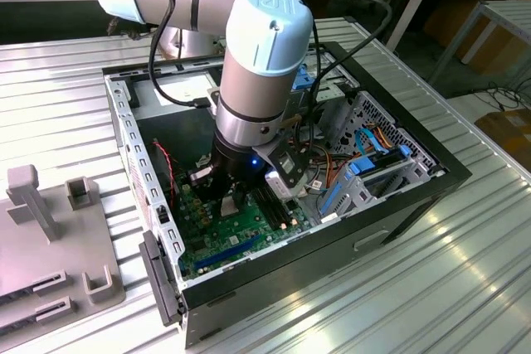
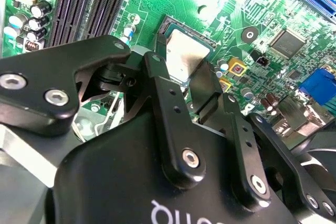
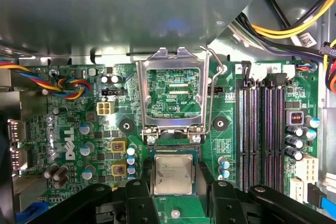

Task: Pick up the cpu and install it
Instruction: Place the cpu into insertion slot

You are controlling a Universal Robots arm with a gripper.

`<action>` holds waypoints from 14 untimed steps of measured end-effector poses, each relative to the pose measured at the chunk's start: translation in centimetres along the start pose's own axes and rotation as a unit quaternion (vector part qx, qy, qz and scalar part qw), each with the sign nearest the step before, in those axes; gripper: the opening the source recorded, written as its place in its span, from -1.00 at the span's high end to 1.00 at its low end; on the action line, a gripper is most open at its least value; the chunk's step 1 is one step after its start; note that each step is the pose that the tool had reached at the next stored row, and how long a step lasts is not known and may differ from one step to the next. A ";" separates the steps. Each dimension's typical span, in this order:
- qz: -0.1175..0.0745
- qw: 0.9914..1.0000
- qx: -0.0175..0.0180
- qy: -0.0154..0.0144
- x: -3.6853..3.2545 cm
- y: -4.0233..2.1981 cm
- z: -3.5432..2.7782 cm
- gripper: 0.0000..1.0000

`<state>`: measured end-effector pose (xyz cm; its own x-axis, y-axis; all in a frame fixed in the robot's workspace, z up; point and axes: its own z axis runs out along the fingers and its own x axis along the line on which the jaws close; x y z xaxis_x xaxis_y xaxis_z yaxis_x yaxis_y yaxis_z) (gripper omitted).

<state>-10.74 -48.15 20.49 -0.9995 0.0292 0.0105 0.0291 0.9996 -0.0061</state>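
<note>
The cpu [image 3: 172,174], a small square chip with a silver-grey top, lies flat over the socket on the green motherboard [image 3: 68,124], just below the raised socket frame [image 3: 173,61]. My gripper [image 3: 172,184] reaches down into the open computer case [image 1: 398,205] and its black fingers [image 3: 137,195] flank the chip on two sides, pressed against its edges. In the second wrist view the cpu [image 2: 185,53] shows between the same fingers [image 2: 157,77], with the gripper [image 2: 184,72] shut on it. In the exterior view the gripper [image 1: 228,196] hangs low over the motherboard [image 1: 224,242].
Long black memory slots [image 3: 260,135] run beside the socket. Yellow and coloured cables [image 3: 294,24] and a drive bay [image 1: 373,163] crowd one side of the case. A grey fixture plate [image 1: 50,238] lies on the slatted table at the exterior view's left.
</note>
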 end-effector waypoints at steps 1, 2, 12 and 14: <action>0.000 1.000 0.000 0.000 0.00 0.00 0.02 0.08; 0.001 1.000 0.000 0.000 0.00 0.00 0.04 0.08; 0.001 1.000 0.000 0.000 -0.24 0.01 0.20 0.08; 0.001 1.000 0.000 0.000 -0.26 0.01 0.22 0.08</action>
<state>-10.48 -48.15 20.26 -0.9995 0.0304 0.0105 0.0303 0.9995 -0.0061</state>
